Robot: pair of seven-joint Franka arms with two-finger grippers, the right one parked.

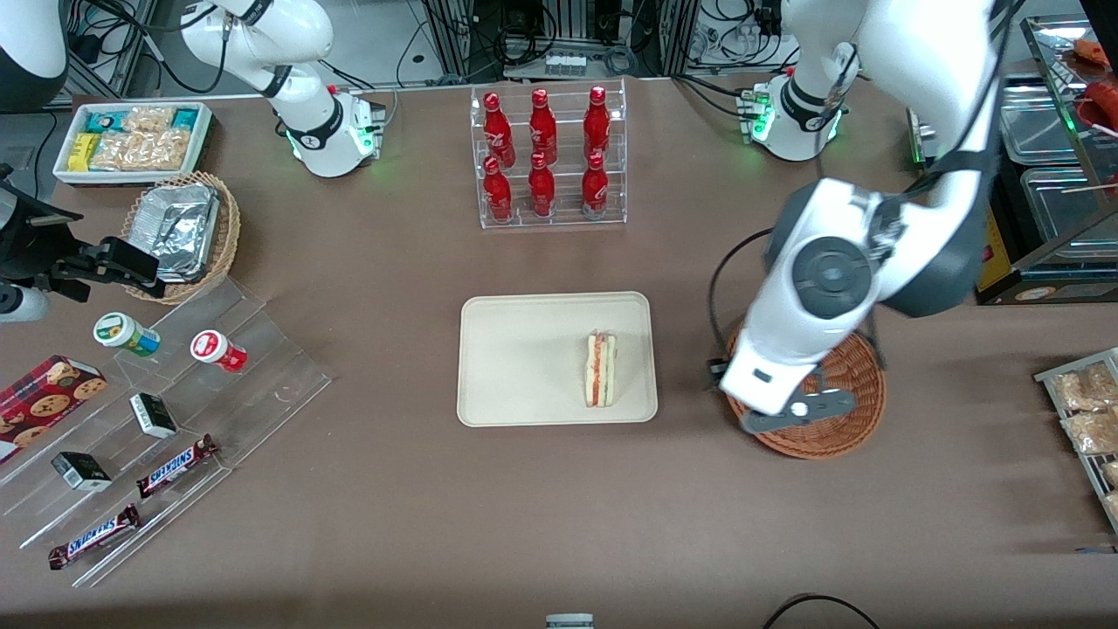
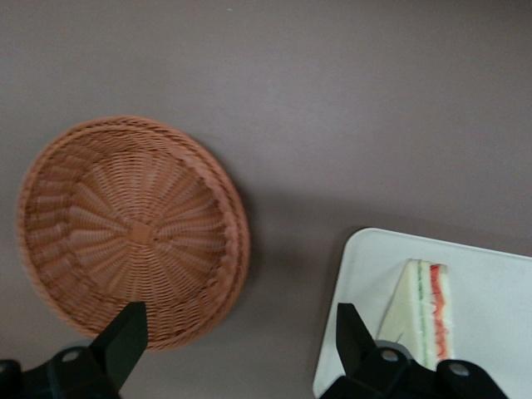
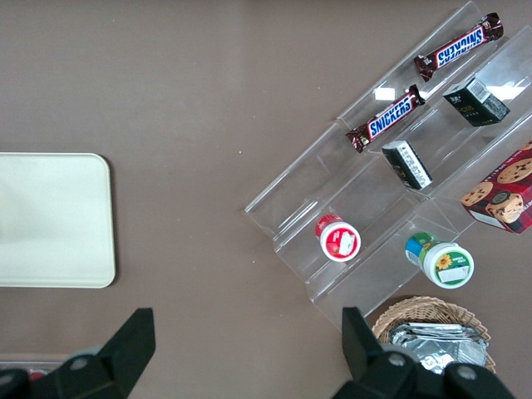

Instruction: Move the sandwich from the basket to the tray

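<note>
The sandwich [image 1: 600,368] [image 2: 424,312] lies on the cream tray [image 1: 524,362] [image 2: 499,291], at the tray's end nearest the working arm, its red and green filling edge showing. The reddish-brown wicker basket [image 1: 852,411] [image 2: 133,229] sits empty on the table beside the tray, toward the working arm's end. My left gripper [image 2: 239,339] hangs open above the strip of bare table between basket and tray, with nothing between its black fingers [image 2: 125,337]. In the front view the arm's wrist [image 1: 812,323] hides part of the basket and the fingers.
A clear rack of red bottles [image 1: 546,157] stands farther from the front camera than the tray. A stepped acrylic stand with snacks [image 1: 148,419] and a tan basket of foil trays [image 1: 183,231] lie toward the parked arm's end. Packets in a tray [image 1: 1087,411] sit past the basket.
</note>
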